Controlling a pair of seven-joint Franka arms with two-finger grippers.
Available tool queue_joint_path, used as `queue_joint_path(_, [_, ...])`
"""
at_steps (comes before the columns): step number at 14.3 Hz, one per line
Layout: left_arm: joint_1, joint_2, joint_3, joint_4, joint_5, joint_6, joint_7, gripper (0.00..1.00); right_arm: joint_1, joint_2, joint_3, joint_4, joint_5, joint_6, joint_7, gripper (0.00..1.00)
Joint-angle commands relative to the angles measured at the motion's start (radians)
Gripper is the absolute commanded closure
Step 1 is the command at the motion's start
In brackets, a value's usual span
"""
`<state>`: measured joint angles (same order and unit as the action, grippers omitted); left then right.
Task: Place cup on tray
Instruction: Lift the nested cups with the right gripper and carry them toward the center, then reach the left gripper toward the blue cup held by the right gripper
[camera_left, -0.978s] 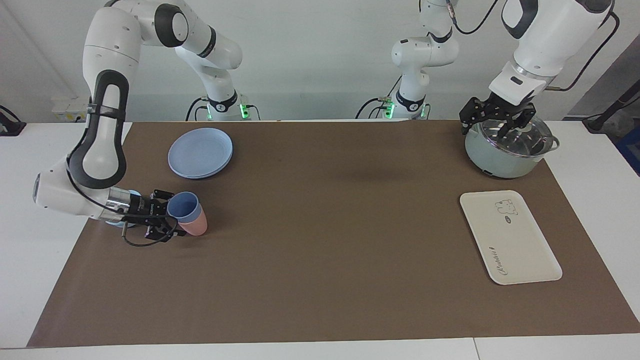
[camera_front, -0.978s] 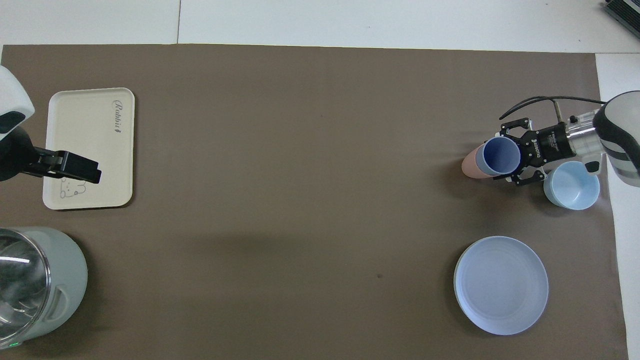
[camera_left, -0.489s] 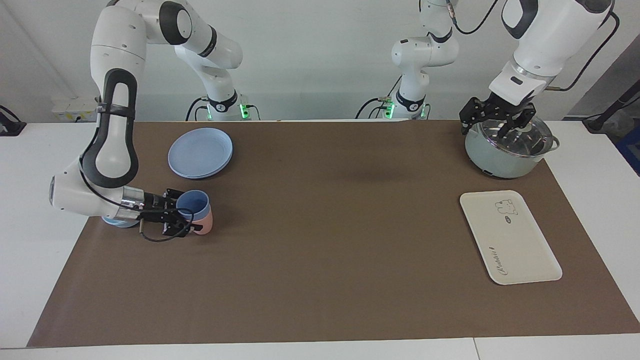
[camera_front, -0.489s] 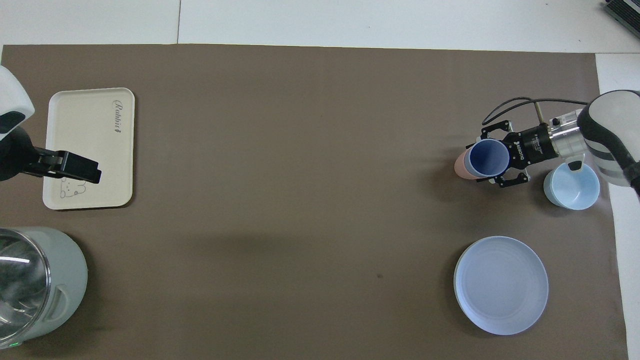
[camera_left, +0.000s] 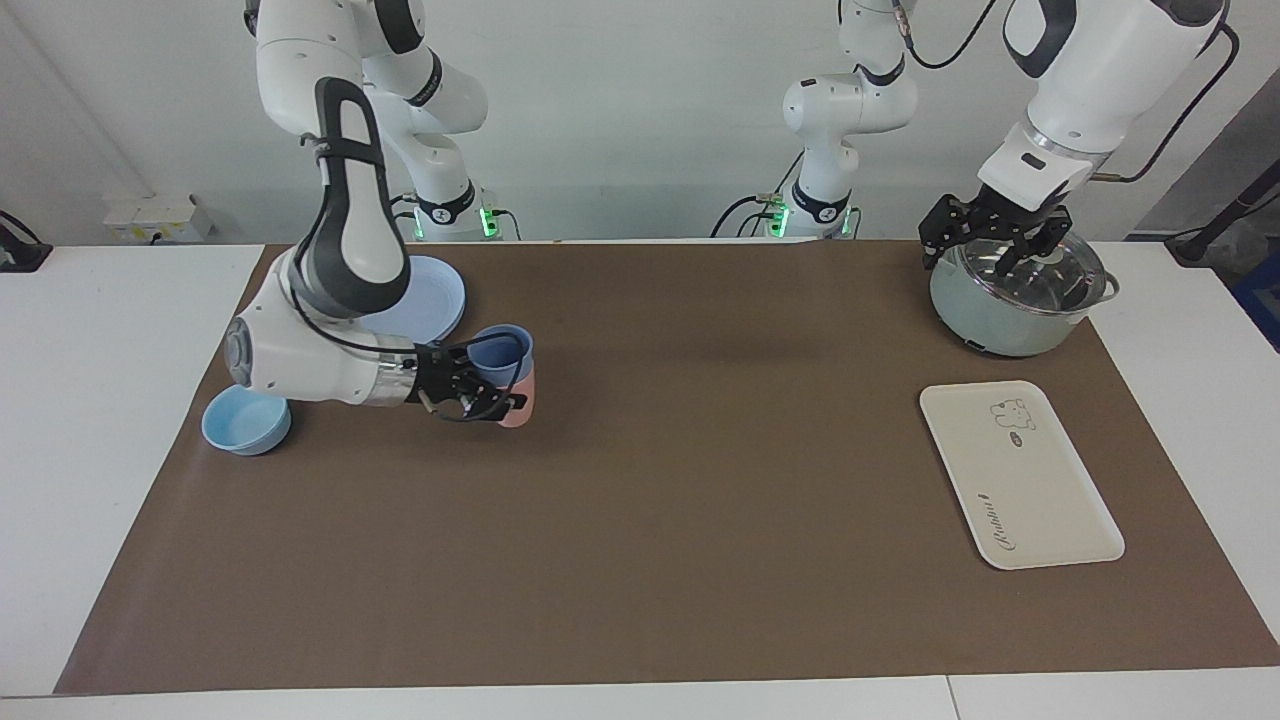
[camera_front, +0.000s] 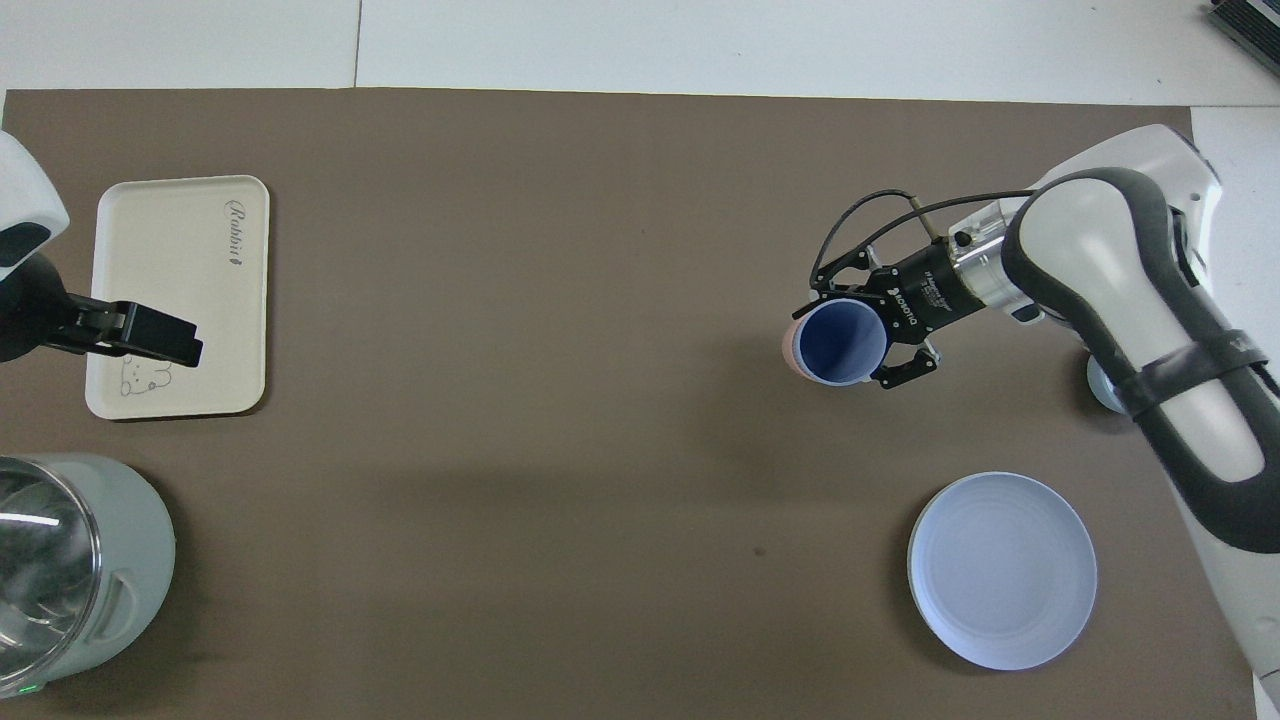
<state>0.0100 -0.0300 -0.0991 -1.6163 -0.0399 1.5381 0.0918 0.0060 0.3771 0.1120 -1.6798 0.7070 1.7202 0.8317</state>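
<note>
- The small medium-blue tapered plastic cup (camera_left: 500, 356) is nested in a pink tumbler of the same shape (camera_left: 518, 408), and both are clamped in the right end effector (camera_left: 478, 385), lifted above the brown mat (camera_left: 640, 520) toward the right arm's end of the bench.
- A second ago this stacked pair sat low beside the light-blue bowl (camera_left: 246, 422); now it is raised and carried some way toward the middle, so transport has begun, with the pink tumbler coming along too.
- The flat cream-white rectangular tray (camera_left: 1018, 472) lies well apart at the left arm's end, bare; most of the carry remains.
- The left end effector (camera_left: 992, 240) waits, fingers apart, high above the mat near the tray.
- The round blue plates (camera_left: 425, 300) sit nearer the robots than the bowl.
- The tray bears a bear drawing and cursive lettering reading roughly "Rabbit".
</note>
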Motion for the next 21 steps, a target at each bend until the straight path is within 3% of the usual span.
queue_joint_path(1, [0.008,-0.034,-0.004,-0.036,-0.005,0.01,-0.009,0.0,0.078,-0.038,-0.003,-0.032,0.035,0.108,0.152,1.0])
queue_joint_path(8, [-0.096,-0.034,-0.021,-0.028,-0.023,0.049,-0.059,0.0,0.251,-0.037,0.001,0.037,0.065,0.35,0.599,1.0])
queue_joint_path(13, [-0.29,-0.111,-0.022,-0.273,-0.086,0.515,-0.651,0.01,0.316,-0.037,0.001,0.055,0.063,0.424,0.701,1.0])
queue_joint_path(15, [-0.359,-0.104,-0.022,-0.292,-0.086,0.611,-0.797,0.05,0.316,-0.037,0.001,0.055,0.063,0.426,0.701,1.0])
queue_joint_path(19, [-0.422,-0.055,-0.022,-0.318,-0.118,0.783,-0.908,0.12,0.318,-0.037,0.001,0.054,0.058,0.427,0.698,1.0])
queue_joint_path(21, [-0.435,-0.022,-0.022,-0.315,-0.118,0.836,-0.958,0.24,0.318,-0.037,0.001,0.054,0.058,0.43,0.698,1.0])
